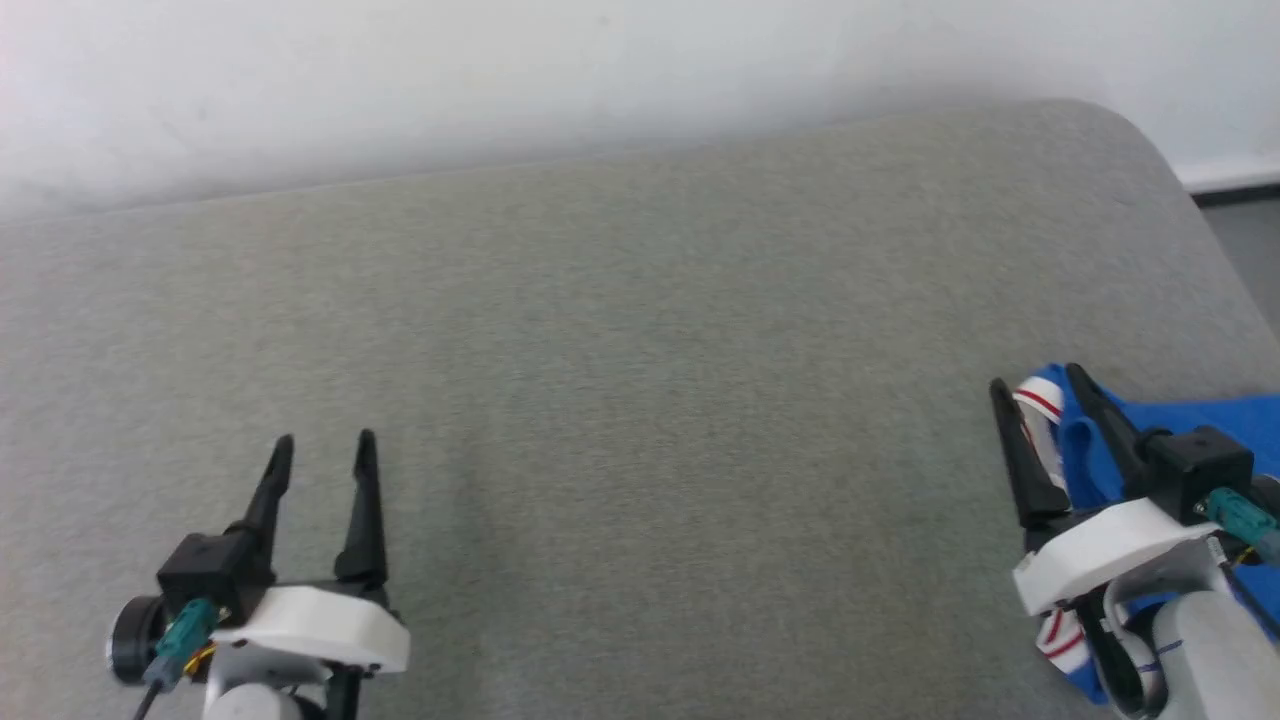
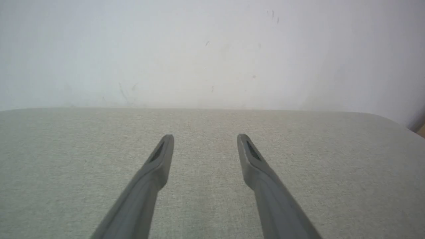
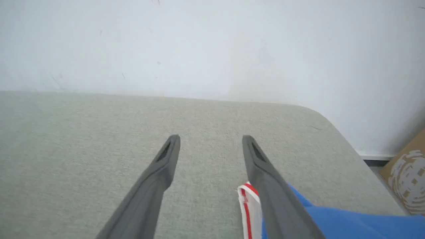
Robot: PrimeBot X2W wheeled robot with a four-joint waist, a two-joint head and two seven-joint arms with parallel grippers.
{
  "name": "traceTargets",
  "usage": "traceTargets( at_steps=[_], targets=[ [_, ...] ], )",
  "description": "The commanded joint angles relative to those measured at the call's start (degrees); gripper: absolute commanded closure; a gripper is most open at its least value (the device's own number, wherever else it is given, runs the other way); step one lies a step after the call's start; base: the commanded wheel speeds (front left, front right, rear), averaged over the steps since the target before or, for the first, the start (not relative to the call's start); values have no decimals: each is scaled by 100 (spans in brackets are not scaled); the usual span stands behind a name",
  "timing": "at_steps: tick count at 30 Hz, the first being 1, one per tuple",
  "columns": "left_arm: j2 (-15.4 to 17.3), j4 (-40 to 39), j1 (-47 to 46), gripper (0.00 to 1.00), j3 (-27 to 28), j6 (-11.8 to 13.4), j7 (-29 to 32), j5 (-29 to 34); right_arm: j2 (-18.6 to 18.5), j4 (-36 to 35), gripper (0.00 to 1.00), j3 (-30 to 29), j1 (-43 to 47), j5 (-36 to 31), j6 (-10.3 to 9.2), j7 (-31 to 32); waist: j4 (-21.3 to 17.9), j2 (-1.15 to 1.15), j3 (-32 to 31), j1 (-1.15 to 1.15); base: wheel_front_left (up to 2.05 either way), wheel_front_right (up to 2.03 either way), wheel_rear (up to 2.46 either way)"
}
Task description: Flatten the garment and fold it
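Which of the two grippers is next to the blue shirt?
The right gripper: the garment lies right under its open fingers. The left gripper hangs over the gray cushion, well apart from it.

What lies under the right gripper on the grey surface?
The blue garment with white, red-striped trim lies under the open right gripper, on the grey surface. The gripper itself covers part of it, so its full shape cannot be seen.
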Motion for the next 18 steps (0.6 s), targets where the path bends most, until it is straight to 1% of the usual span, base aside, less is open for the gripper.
traceTargets(
  at_steps=[1, 4, 5, 12, 15, 18],
  targets=[
    [48, -13, 134, 0, 94, -23, -26, 50, 102, -209, 0, 5, 127, -21, -5, 12, 392, 0, -284, 0, 0, 0, 0],
    [41, -128, 289, 0, 391, 4, -27, 61, 321, -644, 0, 28, 310, -38, -5, 81, 521, 0, -376, 0, 0, 0, 0],
    [70, -120, 366, 0, 441, -27, -27, 76, 383, -772, 0, 19, 379, -64, -5, 101, 551, 0, -407, 0, 0, 0, 0],
    [210, -152, 675, 0, 723, -328, -27, 187, 804, -1498, 0, -173, 1051, -324, -5, 197, 708, 0, -623, 0, 0, 0, 0],
    [240, -137, 834, 0, 778, -458, -28, 246, 915, -1744, 0, -259, 1391, -455, -5, 265, 712, 0, -687, 0, 0, 0, 0],
    [200, -93, 985, 0, 778, -584, -28, 279, 976, -1908, 0, -355, 1687, -588, -5, 338, 694, 0, -782, 0, 0, 0, 0]
  ],
)
